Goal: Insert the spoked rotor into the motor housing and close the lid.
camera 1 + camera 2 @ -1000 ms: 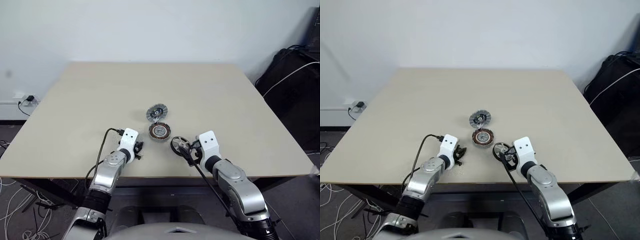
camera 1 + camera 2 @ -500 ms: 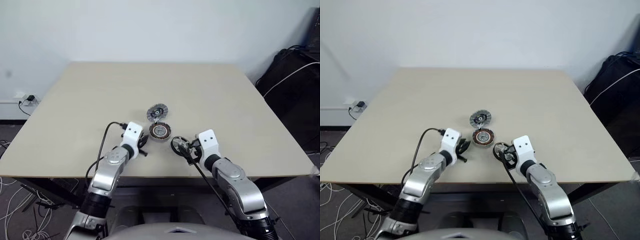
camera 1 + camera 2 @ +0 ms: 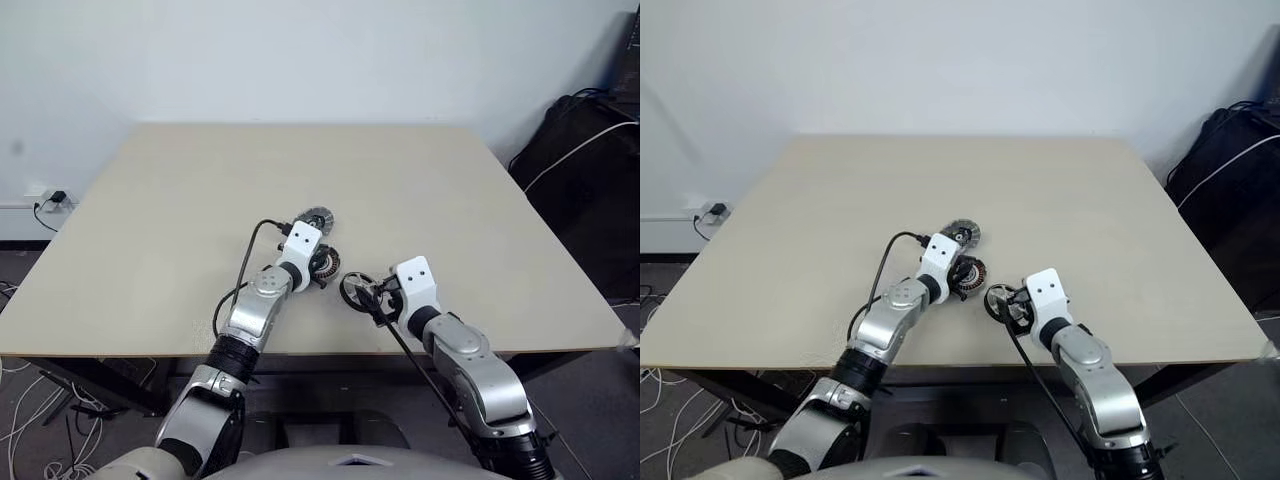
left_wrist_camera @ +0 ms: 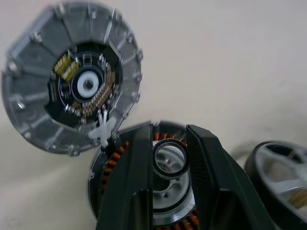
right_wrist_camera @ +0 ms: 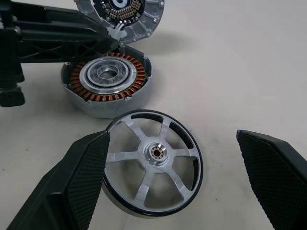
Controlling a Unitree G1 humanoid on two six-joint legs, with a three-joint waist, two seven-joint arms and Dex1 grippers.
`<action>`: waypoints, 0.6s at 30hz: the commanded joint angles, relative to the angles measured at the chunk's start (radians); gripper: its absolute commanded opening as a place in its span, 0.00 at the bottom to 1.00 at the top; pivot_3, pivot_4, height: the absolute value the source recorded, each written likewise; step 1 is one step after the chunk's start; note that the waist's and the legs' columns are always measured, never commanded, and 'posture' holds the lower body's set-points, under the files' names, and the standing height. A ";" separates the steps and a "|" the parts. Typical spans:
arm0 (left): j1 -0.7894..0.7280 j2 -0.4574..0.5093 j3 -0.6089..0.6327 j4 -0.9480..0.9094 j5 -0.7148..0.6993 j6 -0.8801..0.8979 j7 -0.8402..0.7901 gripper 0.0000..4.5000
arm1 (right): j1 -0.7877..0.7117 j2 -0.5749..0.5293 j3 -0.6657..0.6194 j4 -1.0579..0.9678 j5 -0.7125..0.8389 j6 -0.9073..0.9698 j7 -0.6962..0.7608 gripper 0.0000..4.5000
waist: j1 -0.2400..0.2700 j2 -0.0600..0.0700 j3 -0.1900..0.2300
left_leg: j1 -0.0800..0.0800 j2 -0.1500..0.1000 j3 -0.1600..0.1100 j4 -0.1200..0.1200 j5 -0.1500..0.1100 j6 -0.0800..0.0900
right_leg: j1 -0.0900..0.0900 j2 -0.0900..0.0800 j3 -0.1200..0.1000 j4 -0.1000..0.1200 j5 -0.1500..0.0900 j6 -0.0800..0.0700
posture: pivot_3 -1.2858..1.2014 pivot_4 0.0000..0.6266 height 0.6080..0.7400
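The motor housing [image 5: 108,81], a copper-wound disc, lies mid-table with the lid [image 4: 72,96] just behind it, ribbed face and dark centre up. My left gripper [image 4: 169,143] hovers over the housing's silvery hub, shut on a small thin ring [image 4: 169,176]. From the head, the left gripper [image 3: 318,268] covers part of the housing [image 3: 330,262]. The spoked rotor [image 5: 152,168] sits beside the housing, nearer the table's front edge. My right gripper [image 5: 171,139] stands open, one finger on each side of the rotor and clear of it.
The beige table [image 3: 200,190] stretches wide around the parts. A black bag with a white cable [image 3: 585,140] sits off the table's right side. A wall socket [image 3: 55,198] is low on the left wall.
My left arm has swung forward and right from the table's front edge to above the housing and closed on the small ring. The right arm and rotor have stayed put.
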 commanded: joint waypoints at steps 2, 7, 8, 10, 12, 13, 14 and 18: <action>-0.069 -0.019 0.019 0.099 0.004 -0.070 0.011 0.15 | 0.000 0.007 -0.021 -0.048 -0.004 -0.026 -0.016 1.00 | 0.001 0.000 0.000 | 0.000 0.000 0.000 0.000 0.000 0.000 | 0.000 0.000 0.000 0.000 0.000 0.000 | 0.52 0.00 1.00; -0.106 -0.025 0.041 0.194 -0.008 -0.095 0.001 0.15 | 0.005 0.009 -0.022 -0.055 -0.003 -0.027 -0.023 1.00 | 0.000 0.000 0.000 | 0.000 0.000 0.000 0.000 0.000 0.000 | 0.000 0.000 0.000 0.000 0.000 0.000 | 0.52 0.00 1.00; -0.110 -0.025 0.042 0.202 -0.008 -0.097 0.000 0.23 | 0.006 0.009 -0.022 -0.056 -0.003 -0.028 -0.024 1.00 | 0.000 0.000 0.000 | 0.000 0.000 0.000 0.000 0.000 0.000 | 0.000 0.000 0.000 0.000 0.000 0.000 | 0.52 0.00 1.00; -0.113 -0.026 0.045 0.213 -0.007 -0.099 -0.003 0.38 | 0.007 0.010 -0.025 -0.057 -0.003 -0.028 -0.026 1.00 | 0.000 0.000 0.000 | 0.000 0.000 0.000 0.000 0.000 0.000 | 0.000 0.000 0.000 0.000 0.000 0.000 | 0.52 0.00 1.00; -0.112 -0.026 0.046 0.217 -0.006 -0.100 -0.008 0.54 | 0.007 0.010 -0.027 -0.057 -0.003 -0.029 -0.028 1.00 | 0.000 0.000 0.000 | 0.000 0.000 0.000 0.000 0.000 0.000 | 0.000 0.000 0.000 0.000 0.000 0.000 | 0.52 0.00 1.00; -0.110 -0.026 0.047 0.215 -0.007 -0.101 -0.011 0.62 | 0.007 0.011 -0.027 -0.057 -0.003 -0.029 -0.029 1.00 | 0.000 0.000 0.000 | 0.000 0.000 0.000 0.000 0.000 0.000 | 0.000 0.000 0.000 0.000 0.000 0.000 | 0.52 0.00 1.00; -0.105 -0.026 0.047 0.205 -0.007 -0.104 -0.012 0.69 | 0.006 0.011 -0.027 -0.057 -0.002 -0.030 -0.030 1.00 | 0.000 0.000 0.000 | 0.000 0.000 0.000 0.000 0.000 0.000 | 0.000 0.000 0.000 0.000 0.000 0.000 | 0.52 0.00 1.00; -0.067 -0.027 0.059 0.089 -0.033 -0.107 -0.027 0.90 | 0.004 0.012 -0.028 -0.056 0.001 -0.030 -0.031 1.00 | 0.000 0.000 0.000 | 0.000 0.000 0.000 0.000 0.000 0.000 | 0.000 -0.001 0.000 0.000 0.000 0.000 | 0.52 0.00 1.00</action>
